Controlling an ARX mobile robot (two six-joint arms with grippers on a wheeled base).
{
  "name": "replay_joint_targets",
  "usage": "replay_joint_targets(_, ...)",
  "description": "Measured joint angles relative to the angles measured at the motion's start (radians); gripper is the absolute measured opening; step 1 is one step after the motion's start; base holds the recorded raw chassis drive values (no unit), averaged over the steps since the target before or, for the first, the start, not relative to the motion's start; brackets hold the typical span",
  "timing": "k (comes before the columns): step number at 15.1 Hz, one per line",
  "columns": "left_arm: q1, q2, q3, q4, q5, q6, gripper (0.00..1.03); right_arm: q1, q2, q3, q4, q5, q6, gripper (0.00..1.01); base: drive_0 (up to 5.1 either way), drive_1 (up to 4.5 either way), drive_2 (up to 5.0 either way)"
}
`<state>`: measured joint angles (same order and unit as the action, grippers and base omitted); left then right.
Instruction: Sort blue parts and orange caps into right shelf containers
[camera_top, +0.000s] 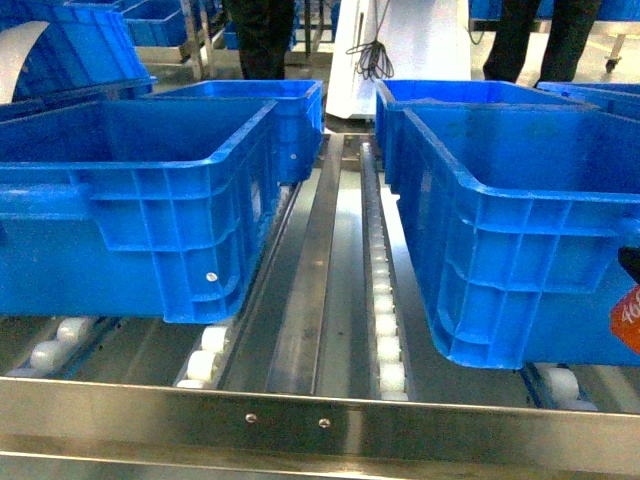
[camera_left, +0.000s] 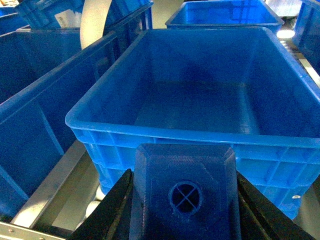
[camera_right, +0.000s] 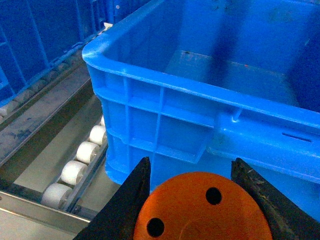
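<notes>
In the left wrist view a blue part (camera_left: 185, 200) with a round crossed dimple sits between the black fingers (camera_left: 111, 207) of my left gripper (camera_left: 183, 174), which is shut on it. It is held just in front of the near rim of an open blue crate (camera_left: 175, 129). In the right wrist view my right gripper (camera_right: 191, 161) is shut on an orange cap (camera_right: 202, 212) with two dark holes, low before the near wall of another blue crate (camera_right: 165, 120). The head view shows the orange cap (camera_top: 627, 318) at the right edge, beside the right crate (camera_top: 520, 250). My left gripper is outside the head view.
A left crate (camera_top: 130, 210) and the right crate stand on roller tracks (camera_top: 385, 320) with a steel channel between them. A steel rail (camera_top: 320, 418) runs along the front. More blue crates (camera_top: 270, 100) stand behind. People (camera_top: 260, 35) stand at the back.
</notes>
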<state>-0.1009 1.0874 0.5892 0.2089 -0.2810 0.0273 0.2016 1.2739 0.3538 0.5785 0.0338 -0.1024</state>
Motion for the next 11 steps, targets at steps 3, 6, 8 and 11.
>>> replay_joint_targets(3,0.0,0.0,0.0,0.0,0.0,0.0,0.45,0.0,0.0,0.0,0.0,0.0,0.0,0.42,0.0,0.0,0.0)
replay_joint_targets(6,0.0,0.0,0.0,0.0,0.0,0.0,0.45,0.0,0.0,0.0,0.0,0.0,0.0,0.42,0.0,0.0,0.0)
replay_joint_targets(8,0.0,0.0,0.0,0.0,0.0,0.0,0.45,0.0,0.0,0.0,0.0,0.0,0.0,0.42,0.0,0.0,0.0)
replay_joint_targets(11,0.0,0.0,0.0,0.0,0.0,0.0,0.45,0.0,0.0,0.0,0.0,0.0,0.0,0.42,0.0,0.0,0.0)
